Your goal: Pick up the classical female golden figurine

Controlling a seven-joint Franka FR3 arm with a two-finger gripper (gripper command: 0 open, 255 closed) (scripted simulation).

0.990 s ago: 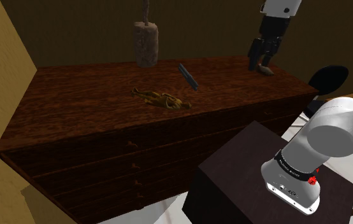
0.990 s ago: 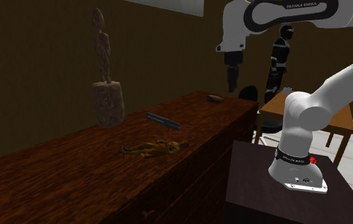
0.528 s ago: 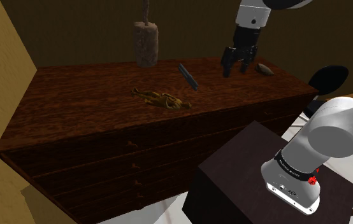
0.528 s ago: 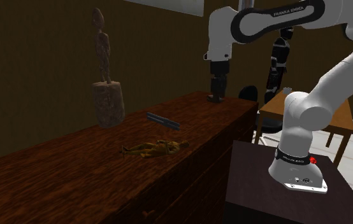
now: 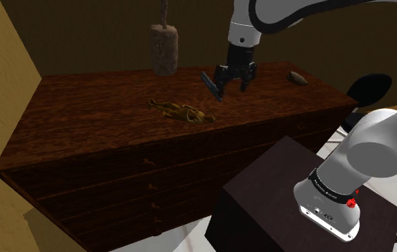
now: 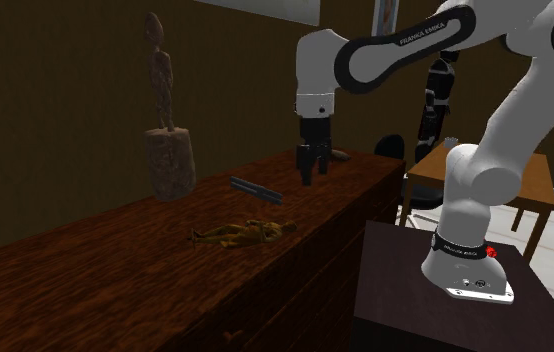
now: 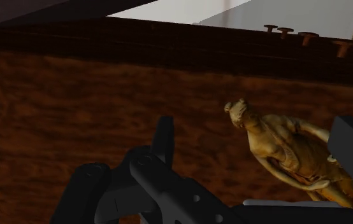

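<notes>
The golden female figurine [image 5: 181,112] lies flat on the dark wooden dresser top [image 5: 89,122], near its front edge. In the second exterior view the figurine [image 6: 245,234] lies nearer the camera than the arm. My black gripper [image 5: 232,87] hangs open above the dresser, to the figurine's right in the shoulder view and well apart from it. It points down [image 6: 311,172] with nothing between its fingers. Seen from the wrist, the figurine [image 7: 290,153] lies head first towards the drawer-front edge, off to the right and below the spread fingers [image 7: 164,137].
A slim dark blue object [image 5: 210,83] leans just beside the gripper. A tall brown statue on a rough block [image 5: 165,50] stands at the back of the dresser. A small brown oval thing [image 5: 297,77] lies at the far right end. My stand [image 5: 276,193] is in front.
The arm has swung left along the dresser in the shoulder view, from the small oval thing to beside the blue object, and come lower. The gripper stayed open. The figurine has not moved.
</notes>
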